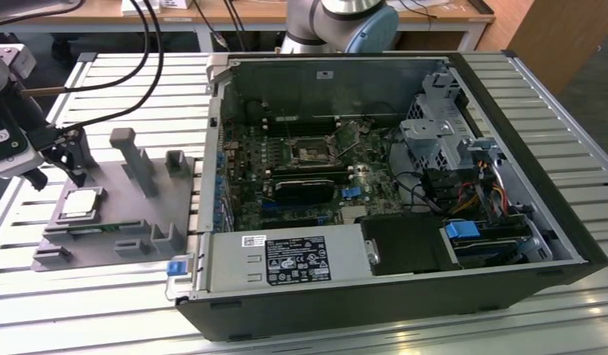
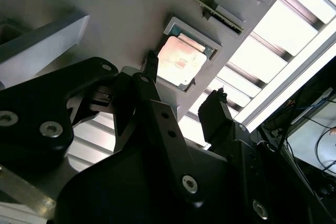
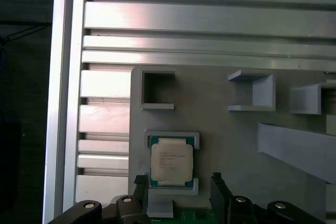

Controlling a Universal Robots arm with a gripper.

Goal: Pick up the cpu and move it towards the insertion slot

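Above the grey fixture (image 3: 226,145), gripper (image 3: 178,178) hangs open astride the cpu (image 3: 171,163), seemingly not touching; insertion slot (image 1: 311,153) well apart.

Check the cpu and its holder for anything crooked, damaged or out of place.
Nothing stands out. The cpu lies flat and square in its pocket on the grey fixture plate, and the open pincer hangs above it.

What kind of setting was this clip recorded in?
Probably a robotics lab bench set up for computer assembly: an open desktop computer case lies on a slotted aluminium table, a grey fixture plate beside it holds the cpu, and wooden desks stand behind.
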